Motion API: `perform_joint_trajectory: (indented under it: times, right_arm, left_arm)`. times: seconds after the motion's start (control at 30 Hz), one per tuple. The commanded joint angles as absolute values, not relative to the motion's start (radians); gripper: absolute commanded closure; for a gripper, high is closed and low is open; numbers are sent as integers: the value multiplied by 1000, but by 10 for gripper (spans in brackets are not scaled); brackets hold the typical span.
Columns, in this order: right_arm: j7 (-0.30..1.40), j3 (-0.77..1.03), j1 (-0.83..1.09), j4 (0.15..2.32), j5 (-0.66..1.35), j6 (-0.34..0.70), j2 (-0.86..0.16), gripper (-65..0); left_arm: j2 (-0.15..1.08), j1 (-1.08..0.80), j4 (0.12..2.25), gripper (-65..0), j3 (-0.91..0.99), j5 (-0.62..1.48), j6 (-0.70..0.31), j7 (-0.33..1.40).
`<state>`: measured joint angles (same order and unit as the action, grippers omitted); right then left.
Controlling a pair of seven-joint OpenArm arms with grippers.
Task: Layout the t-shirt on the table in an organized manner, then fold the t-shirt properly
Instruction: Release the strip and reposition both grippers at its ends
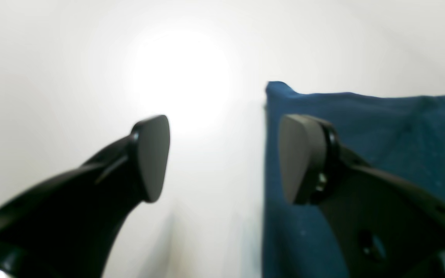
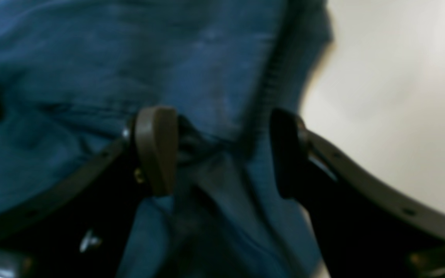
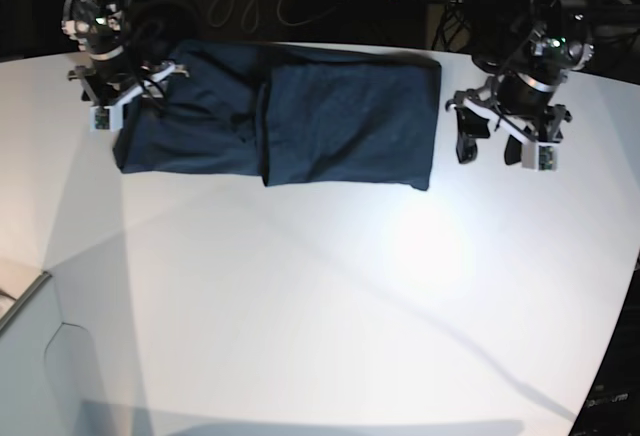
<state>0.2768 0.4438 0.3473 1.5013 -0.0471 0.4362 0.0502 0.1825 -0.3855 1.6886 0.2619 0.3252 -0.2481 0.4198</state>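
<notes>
The navy t-shirt is being left partly folded on the surface, its final folding apparently remaining; both tools are being held apart.

Possibly a lab: two robot arms over a white table.

Open claw with blurred dark fingers, navy blue fabric with a straight edge and raised corner behind the right-hand finger, smooth white desk
</notes>
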Motion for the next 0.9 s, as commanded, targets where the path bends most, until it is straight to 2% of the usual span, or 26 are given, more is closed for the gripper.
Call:
perform_joint_trajectory:
  times: [0.0, 0.33, 0.4, 0.47, 0.63, 0.67, 0.87]
  right_arm:
    - [257, 450, 348, 1508, -42, 433, 44, -380]
    - [257, 444, 321, 1412, -42, 433, 45, -375]
    - [257, 423, 320, 1403, -42, 433, 44, -358]
    - [257, 407, 320, 1395, -42, 433, 42, -302]
    - [257, 406, 309, 1392, -42, 433, 42, -35]
    - [259, 406, 305, 1391, -42, 433, 42, 0]
    - [254, 406, 306, 1431, -39, 440, 44, 0]
  left_arm:
    - [186, -384, 1702, -427, 269, 335, -255, 400]
    - [186, -381, 1702, -427, 277, 335, -255, 400]
    - [186, -381, 1693, -427, 277, 335, -255, 398]
    - [186, -381, 1672, -427, 277, 335, -255, 397]
    - [186, -381, 1624, -427, 277, 335, -255, 395]
    - [186, -380, 1613, -427, 277, 335, -255, 395]
    - [185, -374, 1550, -427, 272, 335, -255, 395]
